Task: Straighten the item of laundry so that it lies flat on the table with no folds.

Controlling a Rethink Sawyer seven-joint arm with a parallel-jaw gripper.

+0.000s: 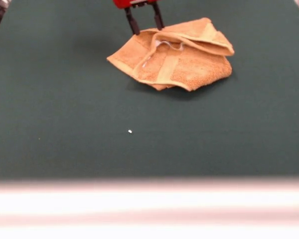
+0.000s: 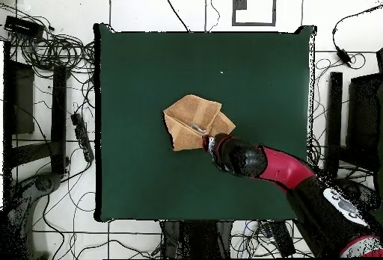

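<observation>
— Towel position? 
— Crumpled orange-tan terry towel (image 1: 177, 59) sits upper centre on the dark green table (image 1: 65, 139). 
— Jaws? 
— Black jaws (image 1: 145, 29) spread, empty, at its upper-left edge; folds run rightward.

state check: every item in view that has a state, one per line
towel: crumpled, folded over itself in layers, border bands and white label showing, not flat
gripper: open, fingers apart, tips down at the towel's far edge in the front view
arm: stretched over the table to the towel
table: green cloth, towel lying near its middle
</observation>
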